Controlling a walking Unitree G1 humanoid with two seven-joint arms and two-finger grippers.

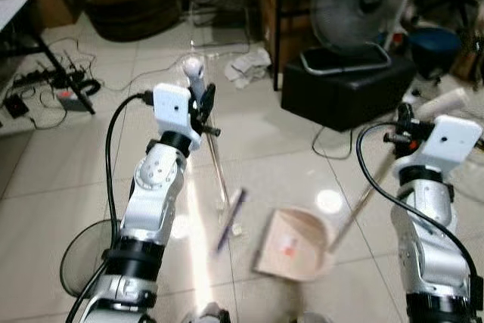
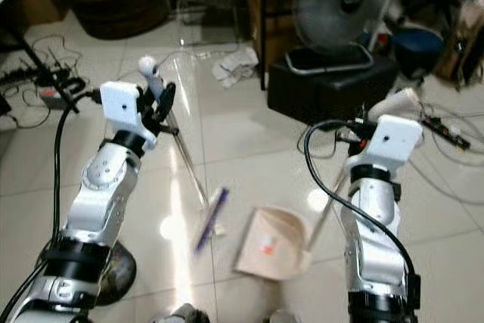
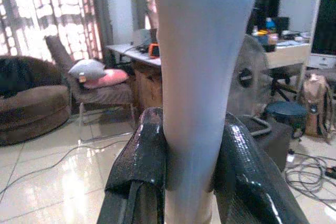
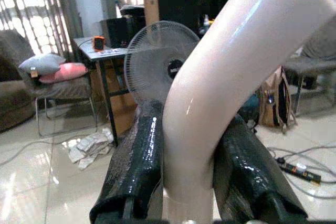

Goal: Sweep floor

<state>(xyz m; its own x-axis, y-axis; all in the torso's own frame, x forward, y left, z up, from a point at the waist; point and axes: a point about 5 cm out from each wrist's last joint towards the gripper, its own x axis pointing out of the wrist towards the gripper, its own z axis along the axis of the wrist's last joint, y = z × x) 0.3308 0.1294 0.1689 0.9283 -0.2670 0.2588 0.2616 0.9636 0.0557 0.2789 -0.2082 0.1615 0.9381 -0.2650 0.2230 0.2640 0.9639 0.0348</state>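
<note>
1. Left eye view. The left gripper (image 1: 203, 105) is raised at about 10 o'clock of centre, its fingers closed around the top of the broom handle (image 1: 214, 158). The handle slants down toward 6 o'clock to the broom head (image 1: 229, 221), a blurred purple strip on the tiled floor (image 1: 272, 164). The dustpan (image 1: 291, 246), beige, lies on the tiles just to the 3 o'clock side of the broom head. Its thin handle (image 1: 359, 206) rises toward 2 o'clock to the right gripper (image 1: 406, 122).

2. Right eye view. Same scene. A standing fan (image 2: 342, 1) is at 1 o'clock, above a black box (image 2: 333, 85). A crumpled cloth (image 2: 234, 62) lies on the floor at 12 o'clock. Cables (image 2: 38, 81) and a brown armchair (image 2: 125, 1) are at 10 to 11 o'clock.

3. Left wrist view. Both black fingers (image 3: 137, 177) press against the pale handle on either side; narrow opening, firmly filled.

4. Right wrist view. Black fingers (image 4: 137, 166) clamp the cream, curved dustpan grip (image 4: 220, 93); jaws narrowly parted, fully occupied by it.
</note>
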